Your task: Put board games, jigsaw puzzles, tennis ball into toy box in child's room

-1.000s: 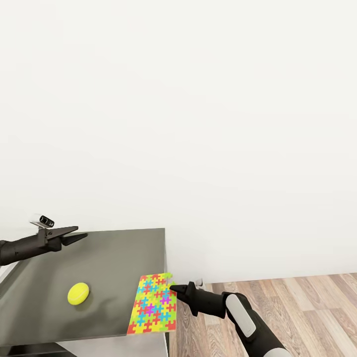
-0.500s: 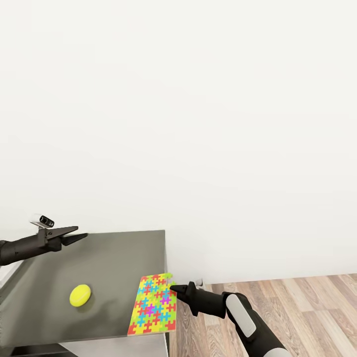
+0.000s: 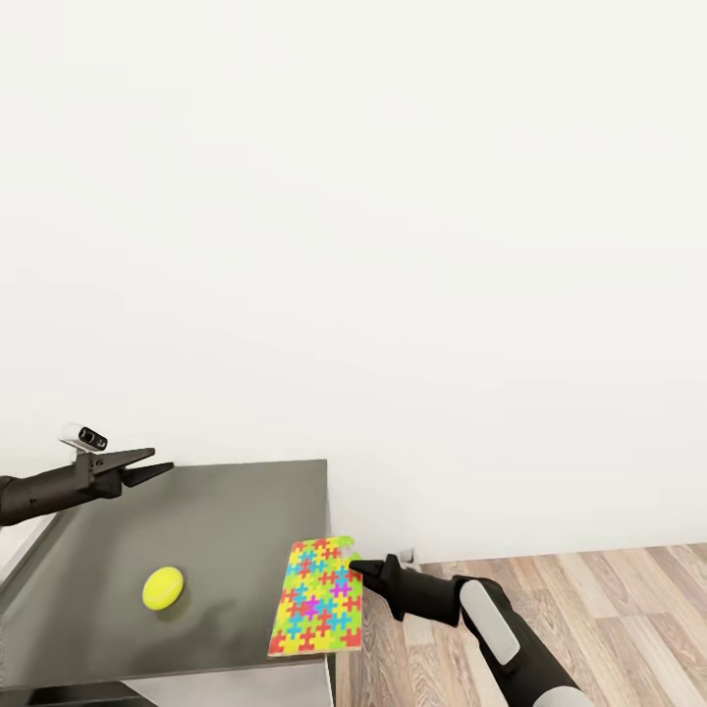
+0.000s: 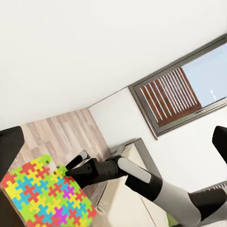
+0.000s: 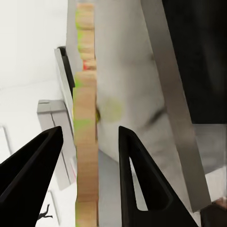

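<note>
Jigsaw puzzle (image 3: 319,597) now farther over edge

Table (image 3: 196,511) near + left edges cut by head frame. Your left arm (image 3: 39,494) runs off frame at left, right arm (image 3: 511,638) off at bottom. Jigsaw puzzle (image 5: 86,137) edge-on, blurred in right wrist cam; pattern unreadable there.

Matt grey table (image 3: 226,511), glossy bright jigsaw puzzle (image 3: 319,596) with wooden edge, wood-plank floor (image 3: 589,599)
</note>
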`<state>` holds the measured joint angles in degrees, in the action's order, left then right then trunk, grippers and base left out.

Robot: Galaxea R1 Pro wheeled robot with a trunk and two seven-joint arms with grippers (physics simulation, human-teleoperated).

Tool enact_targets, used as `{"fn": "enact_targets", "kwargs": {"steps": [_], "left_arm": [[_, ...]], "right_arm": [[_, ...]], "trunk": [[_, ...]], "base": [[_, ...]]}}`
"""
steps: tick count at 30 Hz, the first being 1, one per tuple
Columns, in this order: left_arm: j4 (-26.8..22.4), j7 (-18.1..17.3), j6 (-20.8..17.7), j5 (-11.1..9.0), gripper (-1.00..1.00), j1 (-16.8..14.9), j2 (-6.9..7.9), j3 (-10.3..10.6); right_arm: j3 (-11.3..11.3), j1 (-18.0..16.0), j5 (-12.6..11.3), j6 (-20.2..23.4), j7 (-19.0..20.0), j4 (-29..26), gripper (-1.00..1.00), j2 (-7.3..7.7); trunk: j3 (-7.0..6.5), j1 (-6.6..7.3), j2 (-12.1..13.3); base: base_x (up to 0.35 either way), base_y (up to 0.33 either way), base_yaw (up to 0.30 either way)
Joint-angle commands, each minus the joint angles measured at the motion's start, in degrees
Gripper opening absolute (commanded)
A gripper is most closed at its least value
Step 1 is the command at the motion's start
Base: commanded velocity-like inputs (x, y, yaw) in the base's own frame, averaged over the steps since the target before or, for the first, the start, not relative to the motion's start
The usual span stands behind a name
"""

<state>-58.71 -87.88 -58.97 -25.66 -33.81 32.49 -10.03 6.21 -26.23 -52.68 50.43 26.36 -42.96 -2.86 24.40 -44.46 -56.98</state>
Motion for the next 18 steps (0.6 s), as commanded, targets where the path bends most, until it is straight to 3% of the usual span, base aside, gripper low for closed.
{"fn": "enact_targets", "kwargs": {"steps": [1, 6, 10, 18], "left_arm": [[0.0, -0.2, -0.6, 0.0, 1.00, 0.0, 0.04, 0.0], [0.0, -0.3, -0.6, -0.1, 1.00, 0.0, 0.63, 0.0], [0.0, -0.4, -0.7, -0.3, 1.00, 0.0, 2.08, 0.0], [0.1, -2.1, -0.9, 0.0, 1.00, 0.0, 2.66, 0.3]], "right_arm": [[-0.1, -0.1, 0.2, 0.2, 0.5, 0.0, -1.00, 0.30], [-1.3, 0.0, -0.2, 1.4, 3.1, -0.1, -1.00, 3.73], [-3.8, 0.3, -1.7, 3.2, 5.8, -0.6, -1.00, 3.69], [-4.8, -1.1, -2.3, 3.8, 6.5, -0.8, -1.00, 3.43]], "trunk": [[-0.12, 0.22, 0.4], [-0.66, 0.88, 1.6], [-0.84, 1.10, 2.0], [-2.28, 2.86, 5.2]], "base": [[0.000, 0.000, 0.000], [0.000, 0.000, 0.000], [0.000, 0.000, 0.000], [0.000, 0.000, 0.000]]}}
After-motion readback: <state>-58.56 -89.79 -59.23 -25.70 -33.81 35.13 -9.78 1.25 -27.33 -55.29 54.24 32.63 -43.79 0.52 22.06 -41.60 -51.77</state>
